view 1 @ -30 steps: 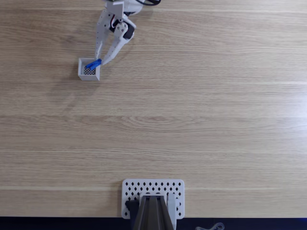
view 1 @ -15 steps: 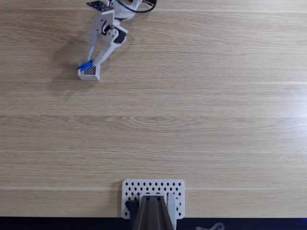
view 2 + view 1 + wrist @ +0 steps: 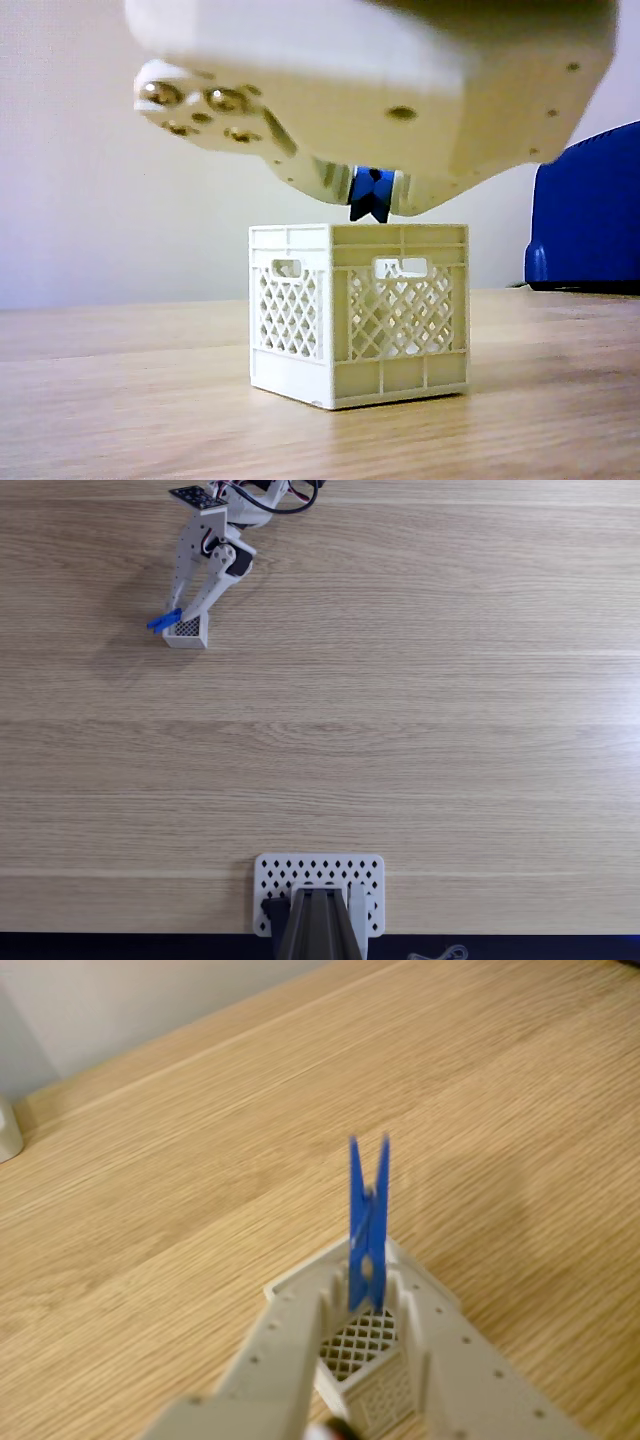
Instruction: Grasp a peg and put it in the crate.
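In the fixed view the gripper [image 3: 178,615] has swung further to the left over the last second, its body now nearer the picture's top-left corner. The peg [image 3: 164,620] it carries lay over the middle of the crate [image 3: 188,632] a second ago; now its blue tip pokes out past the crate's left wall. The peg seems more tilted than before, though it is small here.

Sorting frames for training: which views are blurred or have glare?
Wrist view: gripper and peg soft-edged, crate blurred. Other view: near gripper out of focus, crate sharp. Fixed view: sharp, pale glare on the table at the right edge.
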You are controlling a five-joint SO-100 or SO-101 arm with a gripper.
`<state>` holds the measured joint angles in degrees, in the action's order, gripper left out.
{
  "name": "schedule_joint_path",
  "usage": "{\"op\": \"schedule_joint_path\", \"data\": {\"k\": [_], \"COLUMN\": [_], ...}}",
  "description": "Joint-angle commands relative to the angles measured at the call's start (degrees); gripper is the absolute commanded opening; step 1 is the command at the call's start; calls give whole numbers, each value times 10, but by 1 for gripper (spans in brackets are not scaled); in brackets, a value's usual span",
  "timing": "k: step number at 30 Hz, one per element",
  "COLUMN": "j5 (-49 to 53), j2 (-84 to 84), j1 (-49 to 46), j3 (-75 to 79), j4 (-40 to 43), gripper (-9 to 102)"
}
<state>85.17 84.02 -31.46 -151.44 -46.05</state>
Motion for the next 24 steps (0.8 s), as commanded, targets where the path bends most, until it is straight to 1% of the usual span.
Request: {"op": "schedule_joint_path", "data": {"k": [1, 3, 6, 8, 10, 11, 14, 18, 24], "j5": [-8, -8, -8, -8, -8, -8, -8, -19, -124], "j2": [9, 9, 13, 18, 24, 34, 81, 172, 328], "j1": [-2, -2, -2, -1, 0, 1, 17, 74, 183], "j3": [28, 28, 27, 27, 27, 26, 11, -9, -11], "j4": [-11, -11, -11, -11, -11, -10, 11, 81, 237], "gripper": [16, 19, 16, 8, -2, -4, 1, -1, -1]}}
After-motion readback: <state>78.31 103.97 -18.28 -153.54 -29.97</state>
